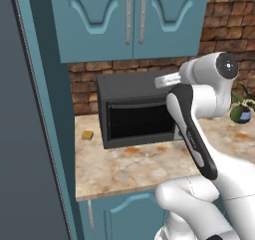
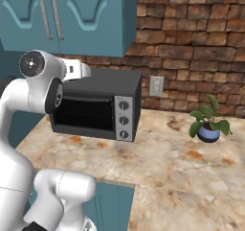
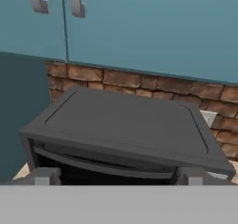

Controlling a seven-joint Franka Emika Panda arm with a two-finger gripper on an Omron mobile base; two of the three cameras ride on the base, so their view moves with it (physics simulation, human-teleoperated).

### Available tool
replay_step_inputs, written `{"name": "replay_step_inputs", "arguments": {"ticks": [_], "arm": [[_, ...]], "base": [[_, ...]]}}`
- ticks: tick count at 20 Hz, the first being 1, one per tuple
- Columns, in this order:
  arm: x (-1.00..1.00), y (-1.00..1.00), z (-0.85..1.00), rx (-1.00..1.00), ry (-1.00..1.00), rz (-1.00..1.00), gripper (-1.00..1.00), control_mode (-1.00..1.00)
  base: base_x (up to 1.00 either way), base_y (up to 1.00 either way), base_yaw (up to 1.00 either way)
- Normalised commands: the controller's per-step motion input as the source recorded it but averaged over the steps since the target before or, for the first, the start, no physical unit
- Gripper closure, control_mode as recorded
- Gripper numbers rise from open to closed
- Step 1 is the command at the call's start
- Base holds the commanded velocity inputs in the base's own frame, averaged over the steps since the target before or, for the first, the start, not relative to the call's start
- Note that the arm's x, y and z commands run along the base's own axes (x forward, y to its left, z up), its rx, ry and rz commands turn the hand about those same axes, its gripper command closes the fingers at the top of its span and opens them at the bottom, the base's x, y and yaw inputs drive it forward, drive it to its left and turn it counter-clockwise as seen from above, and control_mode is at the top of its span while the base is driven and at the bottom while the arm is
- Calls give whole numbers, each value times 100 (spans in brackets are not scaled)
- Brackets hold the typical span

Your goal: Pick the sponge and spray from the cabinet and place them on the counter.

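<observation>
Orange-tan square block (image 1: 87, 135): set on the counter (image 1: 129, 170), at 9 o'clock of the toaster oven (image 1: 137, 109). Cabinet (image 1: 132, 20): mounted at 12 o'clock above the oven, both doors shut, so sponge and spray cannot be seen. Gripper (image 3: 118, 176): held in front of the oven, fingertips (image 3: 42, 176) spread wide, nothing between them. Wall outlet (image 2: 156, 86) and potted plant (image 2: 208, 122): found at 3 o'clock of the oven.

The arm (image 1: 209, 134) is glossy white with rounded links, a dark grey strip along one link, and a round dark joint cap (image 1: 228, 64), perhaps screwed.
</observation>
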Motion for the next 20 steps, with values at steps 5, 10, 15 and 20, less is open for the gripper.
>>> {"name": "replay_step_inputs", "arguments": {"ticks": [5, 10, 15, 20], "arm": [[-2, 9, 37, 0, -14, 3, -100, -100], [-23, 15, 22, -2, -18, 3, -100, -100], [-32, 16, 13, -3, -22, 2, -100, -100], [-8, 5, 36, -2, -23, 0, -100, -100]], "base": [[0, 0, 0], [0, 0, 0], [0, 0, 0], [0, 0, 0]]}}
